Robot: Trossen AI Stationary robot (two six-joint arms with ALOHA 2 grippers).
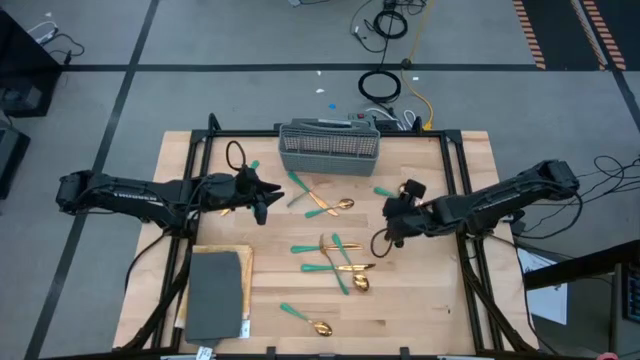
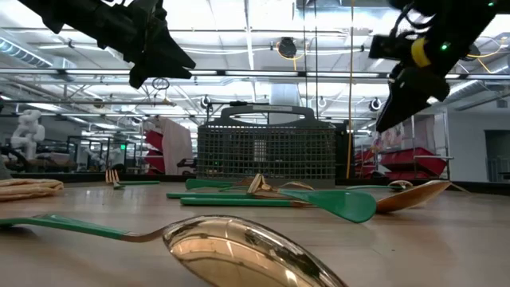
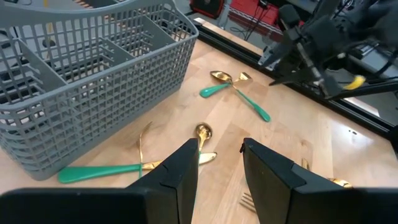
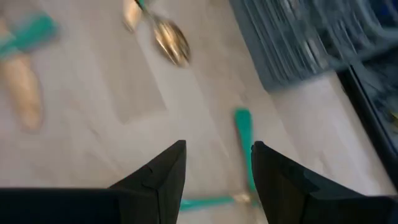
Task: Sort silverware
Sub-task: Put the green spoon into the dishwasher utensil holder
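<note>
Silverware with gold heads and teal handles lies scattered flat on the wooden table: a crossed pair (image 1: 320, 203) in front of the caddy, a cluster (image 1: 338, 262) at mid-table, a spoon (image 1: 307, 320) near the front edge, and two pieces (image 1: 385, 190) by the right arm. The grey mesh caddy (image 1: 330, 146) stands at the far edge. My left gripper (image 1: 262, 208) hovers open above the table left of the crossed pair (image 3: 202, 134). My right gripper (image 1: 392, 230) hovers open, tilted down over a teal handle (image 4: 244, 140).
A dark grey pad (image 1: 215, 292) on a tan cloth lies at the table's near left corner. Black frame rails (image 1: 465, 170) run along the table's sides. In the low view a big spoon (image 2: 239, 249) lies close to the camera.
</note>
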